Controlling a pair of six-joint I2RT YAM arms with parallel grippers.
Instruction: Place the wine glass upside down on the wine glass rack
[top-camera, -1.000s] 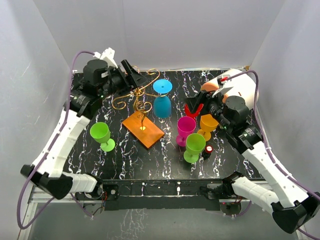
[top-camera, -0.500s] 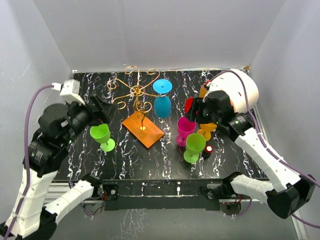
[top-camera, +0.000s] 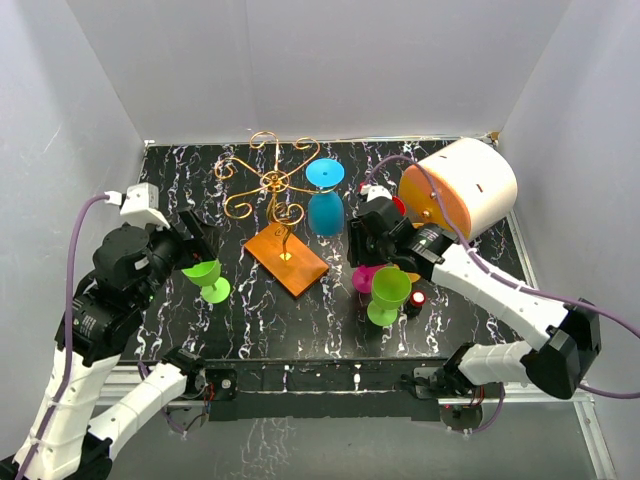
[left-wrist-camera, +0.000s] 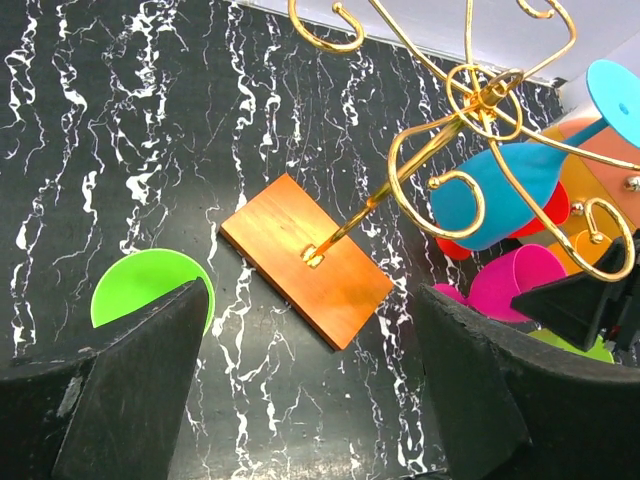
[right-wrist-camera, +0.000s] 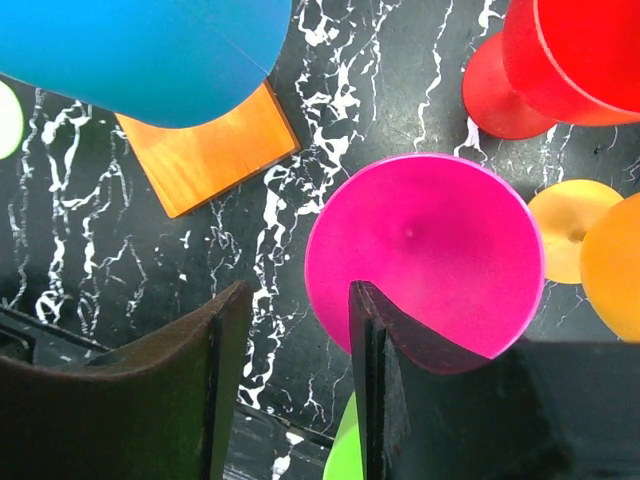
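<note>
The right tool (right-wrist-camera: 300, 292) hangs over the pink wine glass (right-wrist-camera: 425, 262), which stands upright on the desk (right-wrist-camera: 380, 90). Its jaws are moderately apart and hold nothing. One finger (right-wrist-camera: 385, 340) crosses the glass's rim and the other sits outside it; contact cannot be told. The left tool (left-wrist-camera: 310, 292) gapes wide and empty. The rack (left-wrist-camera: 290, 240) is just ahead of it, a green glass (left-wrist-camera: 140, 290) is by its left finger, and a blue glass (left-wrist-camera: 500, 195) hangs upside down on the rack.

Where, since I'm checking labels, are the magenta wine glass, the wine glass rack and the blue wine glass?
magenta wine glass (right-wrist-camera: 425, 255): right wrist view, inside its bowl.
wine glass rack (left-wrist-camera: 282, 228): left wrist view, on its orange-brown base.
blue wine glass (top-camera: 323, 214): top external view, on its bowl.
</note>
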